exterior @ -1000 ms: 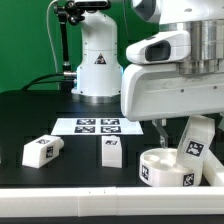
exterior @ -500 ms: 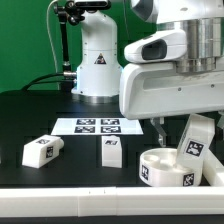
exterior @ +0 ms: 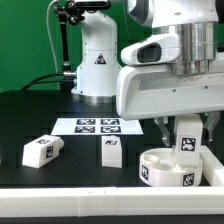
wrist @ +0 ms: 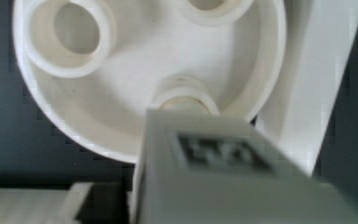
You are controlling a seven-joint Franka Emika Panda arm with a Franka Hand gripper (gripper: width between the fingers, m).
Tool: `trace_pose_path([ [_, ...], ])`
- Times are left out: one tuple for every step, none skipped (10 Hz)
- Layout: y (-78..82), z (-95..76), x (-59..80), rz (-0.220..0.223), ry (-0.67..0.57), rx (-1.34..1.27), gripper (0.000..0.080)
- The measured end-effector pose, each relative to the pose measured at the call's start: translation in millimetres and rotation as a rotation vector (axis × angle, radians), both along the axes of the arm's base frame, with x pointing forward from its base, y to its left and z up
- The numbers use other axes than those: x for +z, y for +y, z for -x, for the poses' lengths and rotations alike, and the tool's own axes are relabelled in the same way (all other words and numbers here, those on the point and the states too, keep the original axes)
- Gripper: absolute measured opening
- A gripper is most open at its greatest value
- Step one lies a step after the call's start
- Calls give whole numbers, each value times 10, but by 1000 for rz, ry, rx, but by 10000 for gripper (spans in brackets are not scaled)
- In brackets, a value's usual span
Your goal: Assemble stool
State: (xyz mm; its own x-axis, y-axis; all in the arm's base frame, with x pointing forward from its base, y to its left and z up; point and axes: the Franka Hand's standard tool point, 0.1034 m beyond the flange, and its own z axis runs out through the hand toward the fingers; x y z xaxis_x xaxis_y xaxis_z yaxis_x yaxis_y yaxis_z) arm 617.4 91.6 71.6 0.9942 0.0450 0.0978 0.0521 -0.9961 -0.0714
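Note:
The stool's round white seat [exterior: 166,170] lies at the exterior view's right, near the table's front edge. One white tagged leg [exterior: 189,146] stands upright in the seat, and my gripper [exterior: 187,128] is closing on it from above. In the wrist view this leg [wrist: 220,160] fills the foreground, over the seat [wrist: 123,80] with its round sockets. Two more legs lie loose on the table: one [exterior: 42,150] at the left, one [exterior: 110,151] in the middle.
The marker board [exterior: 98,126] lies flat behind the loose legs. Behind it, the arm's white base [exterior: 97,60] stands at the back of the black table. The arm's bulky white body [exterior: 170,85] hangs over the right side.
The leg in the seat leaned to the right before and now stands upright. My gripper is closing on it, and the arm has shifted slightly to the left.

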Motion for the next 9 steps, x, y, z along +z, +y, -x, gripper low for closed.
trace_pose_path([
  [1,0,-1,0,0,0,335],
  [2,1,-1,0,0,0,335],
  [2,1,-2,0,0,0,335],
  [3,5,-10,-2,3,-10,335],
  [9,0,-16,-12,2,-45,335],
  [24,-3,-16,-18,0,-73,335],
  [32,-6,-17,-47,11,-192,337],
  [31,-16,-17,-76,19,-307,337],
  [36,-24,-16,-93,24,-379,337],
])
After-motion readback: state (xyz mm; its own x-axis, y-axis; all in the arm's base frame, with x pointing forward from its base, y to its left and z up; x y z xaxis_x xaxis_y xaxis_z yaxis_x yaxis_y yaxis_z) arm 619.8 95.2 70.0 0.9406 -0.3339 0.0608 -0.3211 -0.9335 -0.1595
